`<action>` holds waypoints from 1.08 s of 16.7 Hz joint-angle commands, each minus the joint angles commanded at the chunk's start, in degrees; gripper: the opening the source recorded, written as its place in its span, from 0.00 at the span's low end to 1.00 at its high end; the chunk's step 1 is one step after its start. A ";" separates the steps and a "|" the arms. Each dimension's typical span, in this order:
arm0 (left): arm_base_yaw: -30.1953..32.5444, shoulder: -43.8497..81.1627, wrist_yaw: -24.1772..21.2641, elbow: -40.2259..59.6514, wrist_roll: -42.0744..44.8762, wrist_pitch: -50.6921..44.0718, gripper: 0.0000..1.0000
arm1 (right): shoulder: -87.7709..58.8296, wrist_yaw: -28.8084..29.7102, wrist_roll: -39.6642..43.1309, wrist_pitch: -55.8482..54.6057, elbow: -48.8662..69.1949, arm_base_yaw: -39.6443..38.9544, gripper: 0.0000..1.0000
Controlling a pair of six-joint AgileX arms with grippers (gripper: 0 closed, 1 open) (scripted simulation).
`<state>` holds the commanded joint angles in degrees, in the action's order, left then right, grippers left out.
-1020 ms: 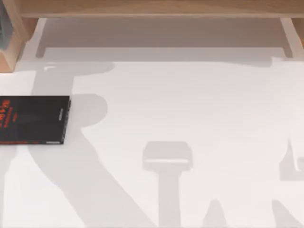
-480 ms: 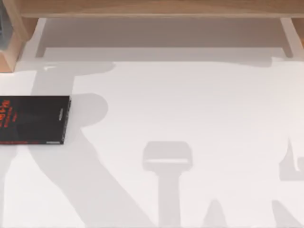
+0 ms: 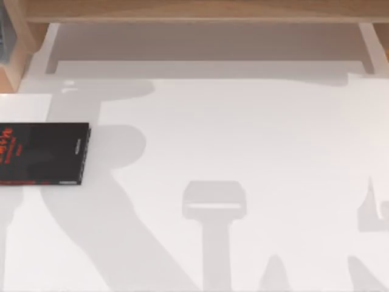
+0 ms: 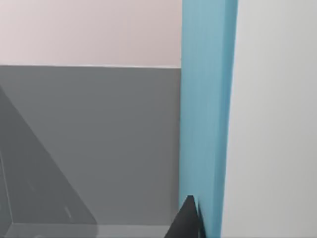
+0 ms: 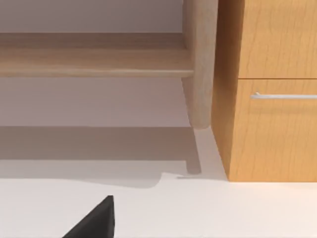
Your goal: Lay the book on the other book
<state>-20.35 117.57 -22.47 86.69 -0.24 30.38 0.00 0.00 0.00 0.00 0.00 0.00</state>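
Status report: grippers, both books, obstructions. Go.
Left gripper against the light blue book, grip unconfirmed. Right gripper low over the table, idle. Black book flat at table's left edge, nothing on it.

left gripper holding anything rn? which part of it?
Looks like the teal book, seen edge-on against a dark fingertip of the left gripper. The exact hold point can't be told. The black book lies free.

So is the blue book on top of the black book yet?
Not yet. The black book lies alone at the table's left, nothing on it. The left claw has the blue book right at its fingertip, seemingly held. Carrying it over and laying it down remains.
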 joint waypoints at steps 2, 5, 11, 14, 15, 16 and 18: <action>0.00 0.00 0.00 0.00 0.00 0.00 0.00 | 0.00 0.00 0.00 0.00 0.00 0.00 1.00; 0.43 -0.34 0.39 -0.25 0.71 0.30 0.00 | 0.00 0.00 0.00 0.00 0.00 0.00 1.00; 1.93 -11.91 7.79 -12.52 16.12 4.24 0.00 | 0.00 0.00 0.00 0.00 0.00 0.00 1.00; 2.87 -19.85 12.85 -22.48 29.68 6.50 0.00 | 0.00 0.00 0.00 0.00 0.00 0.00 1.00; 3.21 -22.47 14.45 -26.08 34.70 7.13 0.00 | 0.00 0.00 0.00 0.00 0.00 0.00 1.00; 3.58 -24.99 15.92 -29.80 39.84 7.66 0.00 | 0.00 0.00 0.00 0.00 0.00 0.00 1.00; 4.50 -29.55 18.37 -37.43 50.24 8.36 0.00 | 0.00 0.00 0.00 0.00 0.00 0.00 1.00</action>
<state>-15.85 88.02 -4.10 49.26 50.00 38.74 0.00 0.00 0.00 0.00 0.00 0.00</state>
